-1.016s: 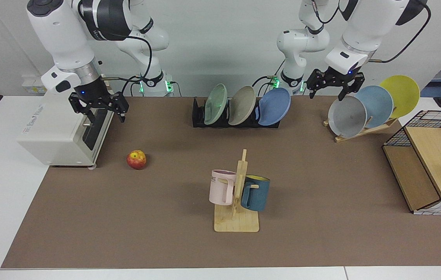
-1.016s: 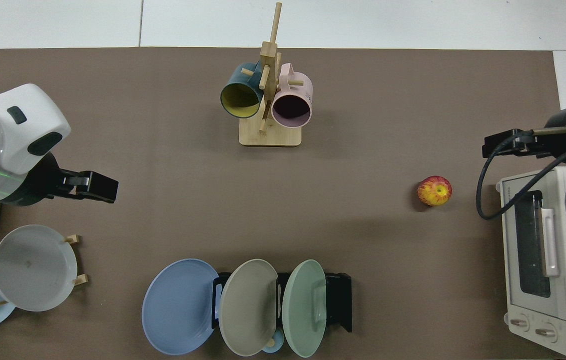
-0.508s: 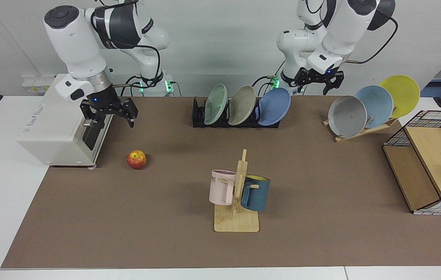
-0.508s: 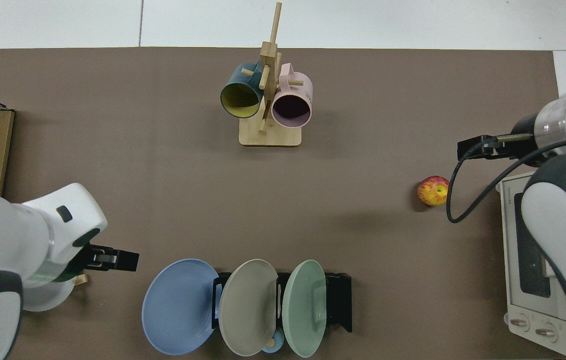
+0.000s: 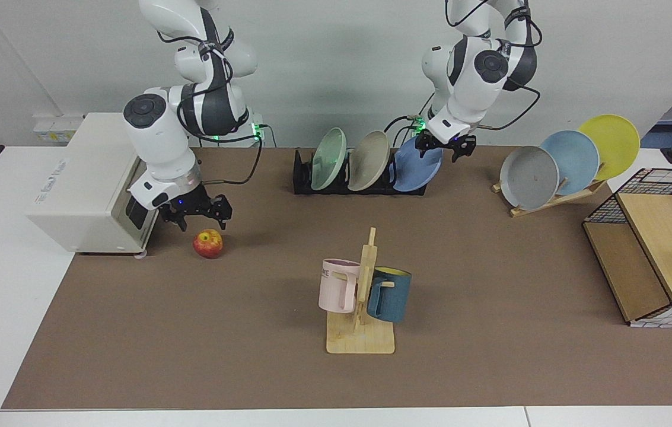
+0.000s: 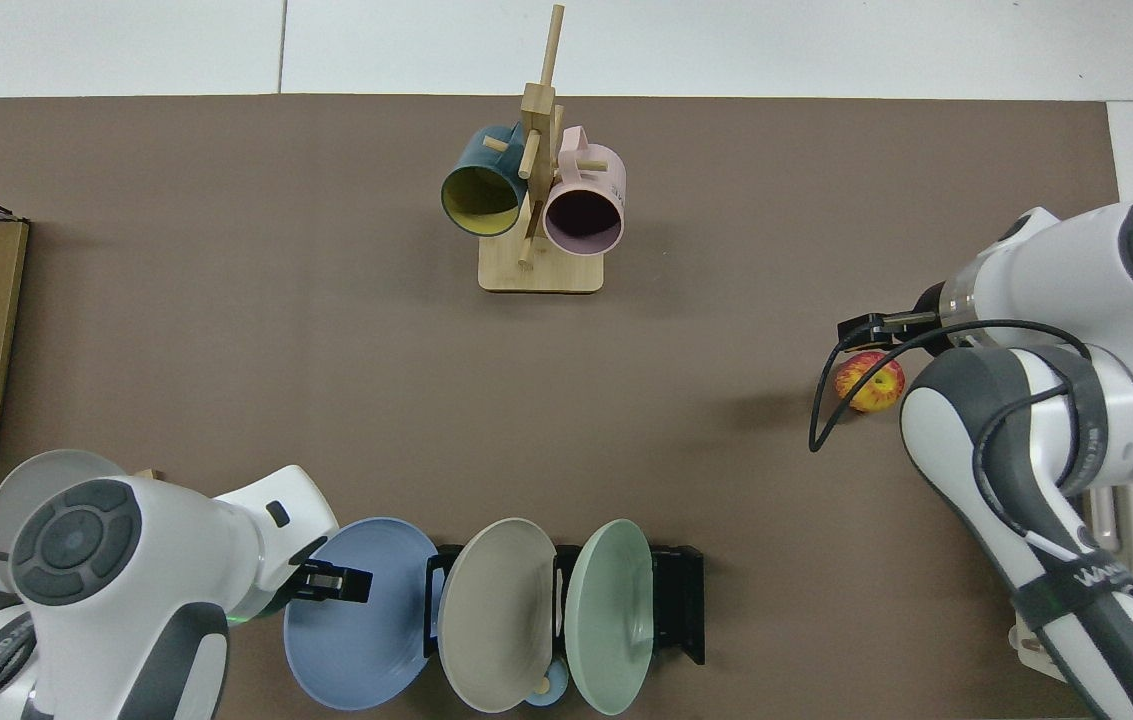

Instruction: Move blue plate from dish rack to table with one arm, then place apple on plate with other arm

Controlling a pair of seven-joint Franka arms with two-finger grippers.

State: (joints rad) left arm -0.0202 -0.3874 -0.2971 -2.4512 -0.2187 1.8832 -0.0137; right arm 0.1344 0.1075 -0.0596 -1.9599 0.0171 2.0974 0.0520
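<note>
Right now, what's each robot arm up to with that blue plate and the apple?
Left gripper open at blue plate rim, plate in dish rack. Right gripper open, just above apple on table. Nothing blocking either.

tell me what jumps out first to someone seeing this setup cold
Two white arms work at once: the left gripper is open at the top rim of the round periwinkle-blue plate leaning in the low black slotted dish rack. The right gripper hangs open just above the small red apple beside the white toaster oven.
</note>
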